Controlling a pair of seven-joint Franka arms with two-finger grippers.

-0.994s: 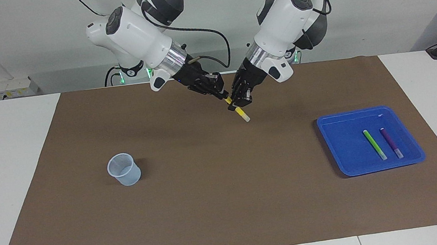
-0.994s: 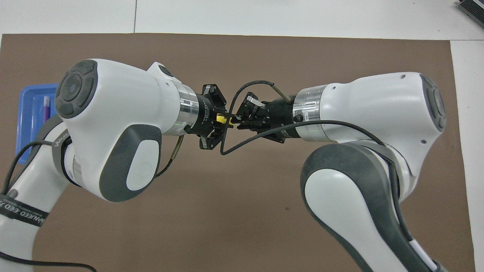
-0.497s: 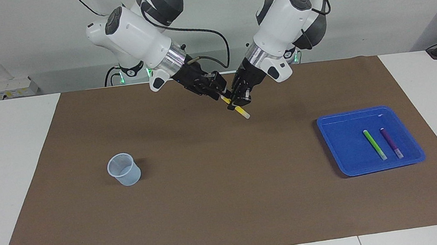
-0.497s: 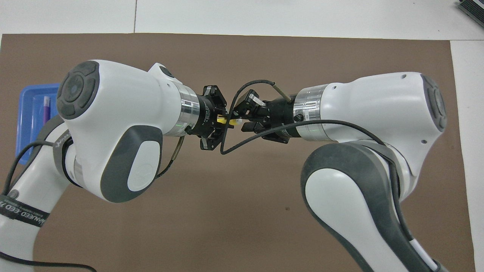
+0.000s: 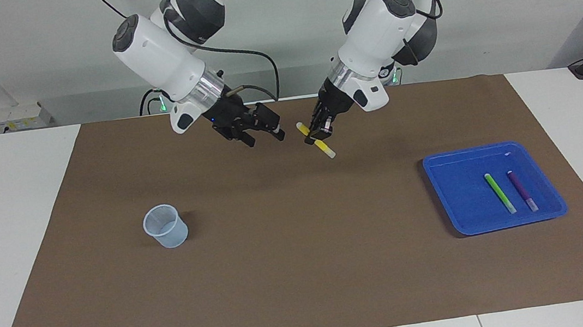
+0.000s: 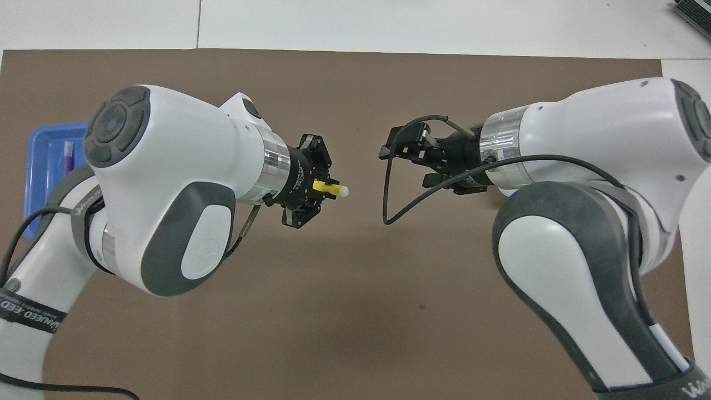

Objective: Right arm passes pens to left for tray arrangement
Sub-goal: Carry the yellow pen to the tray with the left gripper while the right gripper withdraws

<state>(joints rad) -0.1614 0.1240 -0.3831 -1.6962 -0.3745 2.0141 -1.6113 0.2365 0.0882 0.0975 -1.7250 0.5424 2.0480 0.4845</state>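
Yellow slim plastic marker pen (image 5: 316, 141) with pale tip sits clamped crosswise in the black two-finger jaws of the left gripper (image 5: 319, 134), held in the air over the brown mat (image 5: 282, 274) near the robots' edge of the desk (image 5: 13, 228). The right gripper (image 5: 264, 133), black w/ a small green light above it, hangs just beside, jaws spread wide & holding nothing, a clear gap between it & the pen.

Risks, as judged from here: the grip looks to be near mid-length w/ both ends sticking out, so a fast swing toward the tray could let the pen pivot or slip in the jaws. A drop from this height would likely send it rolling on the mat. Release at the tray could go wrong too: set down on the raised rim, or across the two pens already there, it may knock them out of line. The right arm's loose black cable (image 6: 389, 205) hangs near the left jaws; a snag looks possible if the arms cross close.

Containers: the shallow bright-blue square plastic tray (image 5: 448, 167), toward the left arm's end of the desk, holds a green pen (image 5: 499, 193) & a purple pen (image 5: 522, 190), side by side, roughly parallel, not touching. The small translucent bluish plastic cup (image 5: 166, 226), upright toward the right arm's end, appears to hold nothing.
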